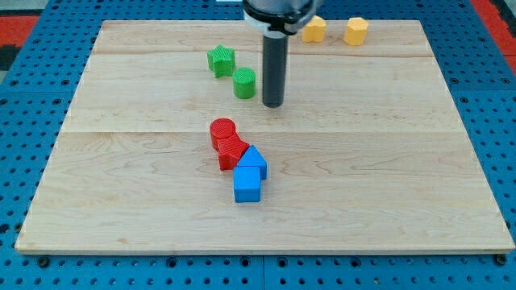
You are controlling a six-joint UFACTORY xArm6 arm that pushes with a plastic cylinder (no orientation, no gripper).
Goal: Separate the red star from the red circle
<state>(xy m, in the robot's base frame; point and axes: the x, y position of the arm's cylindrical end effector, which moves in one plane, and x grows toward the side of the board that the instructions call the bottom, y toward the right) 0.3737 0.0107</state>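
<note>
The red circle (222,130) sits near the middle of the wooden board (387,161). The red star (231,151) lies right below it and touches it. My tip (273,105) is the lower end of a dark rod. It stands above and to the right of the red circle, clear of both red blocks, and just right of the green circle (244,82).
Two blue blocks touch the red star's lower right: one pointed (253,160), one cube (247,185). A green star (220,60) lies upper left of the green circle. Two yellow blocks (314,29) (355,31) sit at the board's top edge.
</note>
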